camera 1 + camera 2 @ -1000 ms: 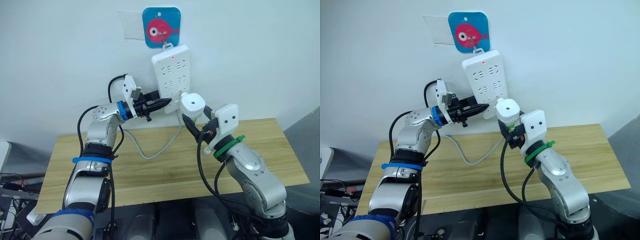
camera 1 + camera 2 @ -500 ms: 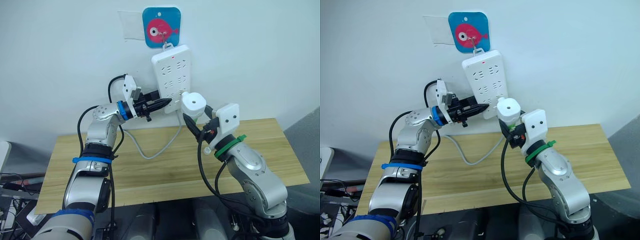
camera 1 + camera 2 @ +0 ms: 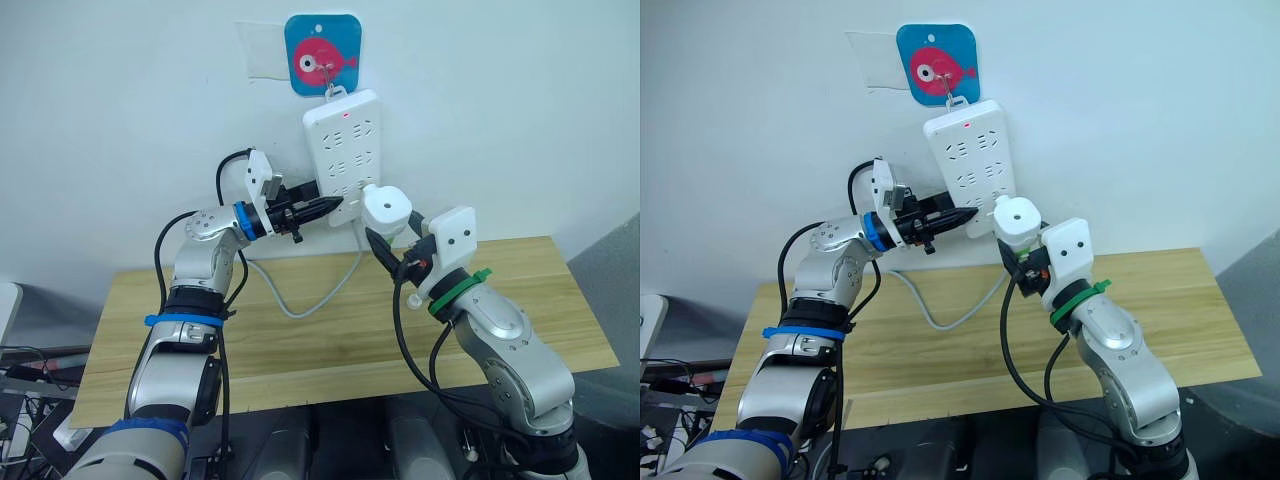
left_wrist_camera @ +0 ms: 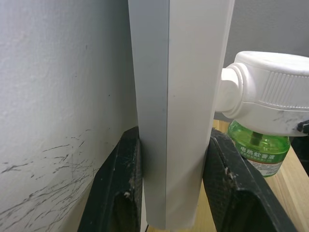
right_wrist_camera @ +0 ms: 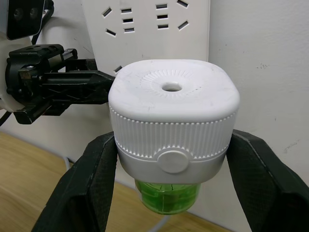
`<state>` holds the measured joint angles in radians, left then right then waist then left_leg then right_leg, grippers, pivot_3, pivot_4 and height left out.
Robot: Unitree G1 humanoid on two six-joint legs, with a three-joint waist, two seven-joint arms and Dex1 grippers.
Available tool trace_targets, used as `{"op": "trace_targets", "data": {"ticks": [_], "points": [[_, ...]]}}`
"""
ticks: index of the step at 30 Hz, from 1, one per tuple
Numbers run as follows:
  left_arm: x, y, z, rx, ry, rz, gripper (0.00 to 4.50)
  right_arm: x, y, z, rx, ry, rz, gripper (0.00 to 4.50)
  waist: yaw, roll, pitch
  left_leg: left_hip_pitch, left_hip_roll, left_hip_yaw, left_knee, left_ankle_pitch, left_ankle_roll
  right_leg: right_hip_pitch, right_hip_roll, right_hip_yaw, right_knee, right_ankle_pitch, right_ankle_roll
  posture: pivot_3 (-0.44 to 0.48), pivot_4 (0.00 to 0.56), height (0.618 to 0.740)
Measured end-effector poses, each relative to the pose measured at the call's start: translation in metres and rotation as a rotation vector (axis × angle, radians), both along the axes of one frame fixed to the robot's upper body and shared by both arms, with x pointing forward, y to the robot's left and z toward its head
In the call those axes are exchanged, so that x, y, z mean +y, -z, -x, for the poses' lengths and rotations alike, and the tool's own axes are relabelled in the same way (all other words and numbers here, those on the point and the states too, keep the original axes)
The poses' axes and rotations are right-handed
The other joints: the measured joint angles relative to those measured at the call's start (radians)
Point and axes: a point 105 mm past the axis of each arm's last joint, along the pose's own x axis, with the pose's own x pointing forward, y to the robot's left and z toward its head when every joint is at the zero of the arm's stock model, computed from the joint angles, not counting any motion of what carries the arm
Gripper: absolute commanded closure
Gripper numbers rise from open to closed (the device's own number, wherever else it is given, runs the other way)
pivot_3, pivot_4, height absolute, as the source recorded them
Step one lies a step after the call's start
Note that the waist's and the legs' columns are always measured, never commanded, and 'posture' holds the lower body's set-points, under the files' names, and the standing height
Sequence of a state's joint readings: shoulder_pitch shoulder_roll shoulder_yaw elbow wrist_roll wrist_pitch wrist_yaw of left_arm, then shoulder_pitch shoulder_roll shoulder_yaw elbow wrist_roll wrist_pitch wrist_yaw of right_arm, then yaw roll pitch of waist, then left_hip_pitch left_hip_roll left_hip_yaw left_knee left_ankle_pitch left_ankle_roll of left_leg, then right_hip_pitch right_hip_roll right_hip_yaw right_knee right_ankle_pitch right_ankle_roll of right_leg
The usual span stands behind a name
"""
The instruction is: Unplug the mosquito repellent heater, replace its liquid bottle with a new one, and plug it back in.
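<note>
The right gripper (image 5: 169,159) jaws clamp the mosquito repellent heater (image 5: 174,116) between them, green liquid bottle (image 5: 166,195) screwed beneath; beyond, the left gripper (image 4: 169,193) jaws pinch the hanging power strip (image 3: 343,155) edge

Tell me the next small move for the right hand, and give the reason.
Probably a straight pull away from the power strip. The right hand is shut on the mosquito repellent heater, which looks plugged into the strip's lower end, green bottle underneath. The left hand clamps the strip's lower edge, bracing it.
</note>
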<state>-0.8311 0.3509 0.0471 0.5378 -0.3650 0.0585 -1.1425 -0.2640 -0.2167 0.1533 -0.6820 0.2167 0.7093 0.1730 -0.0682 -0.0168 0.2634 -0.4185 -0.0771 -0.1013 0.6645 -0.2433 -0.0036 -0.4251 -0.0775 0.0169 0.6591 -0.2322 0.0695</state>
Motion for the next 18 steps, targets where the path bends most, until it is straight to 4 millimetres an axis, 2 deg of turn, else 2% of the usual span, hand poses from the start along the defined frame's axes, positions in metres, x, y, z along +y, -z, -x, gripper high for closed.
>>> {"op": "trace_targets", "data": {"ticks": [18], "points": [[-0.0006, -0.0006, 0.0015, -0.006, 0.004, -0.001, 3.20, -0.0015, -0.0008, 0.0036, 0.004, 0.000, 0.001, 1.51, 0.000, 0.000, 0.000, 0.000, 0.000, 0.000, 0.000, 0.000, 0.000, 0.000, 0.000, 0.000, 0.000, 0.000, 0.000, -0.152, 0.239, 0.740]]}}
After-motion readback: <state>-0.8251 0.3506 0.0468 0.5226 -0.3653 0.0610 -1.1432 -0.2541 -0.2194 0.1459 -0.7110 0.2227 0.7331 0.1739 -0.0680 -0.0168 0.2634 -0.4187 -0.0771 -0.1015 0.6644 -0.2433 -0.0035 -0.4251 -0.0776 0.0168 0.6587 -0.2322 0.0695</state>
